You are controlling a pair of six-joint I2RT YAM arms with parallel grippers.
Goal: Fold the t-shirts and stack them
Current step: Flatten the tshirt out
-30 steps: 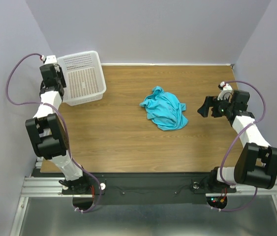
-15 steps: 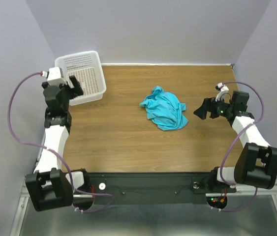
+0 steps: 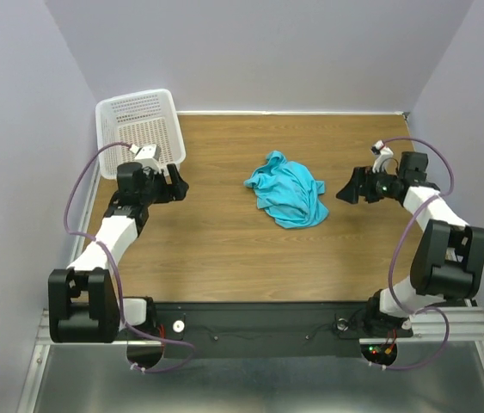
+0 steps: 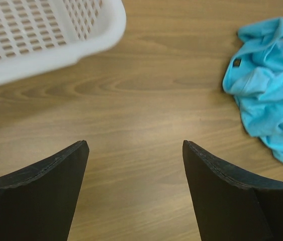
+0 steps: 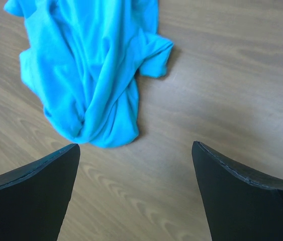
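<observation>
One turquoise t-shirt [image 3: 287, 196] lies crumpled in a heap near the middle of the wooden table. In the left wrist view the t-shirt [image 4: 269, 95] sits at the right edge, its dark neck label showing. In the right wrist view the t-shirt [image 5: 91, 70] fills the upper left. My left gripper [image 3: 175, 185] hovers open over bare wood left of the heap, well apart from it; its jaws [image 4: 135, 150] hold nothing. My right gripper [image 3: 351, 186] stands open just right of the heap, with only bare wood between its jaws [image 5: 135, 150].
A white plastic mesh basket [image 3: 142, 129] stands at the table's back left corner, just behind my left gripper; its rim [image 4: 56, 52] crosses the top of the left wrist view. Grey walls close in the back and both sides.
My left arm swung down from beside the basket and out over the table toward the t-shirt, its gripper opening. The right gripper shifted slightly toward the heap. The t-shirt has not moved.
</observation>
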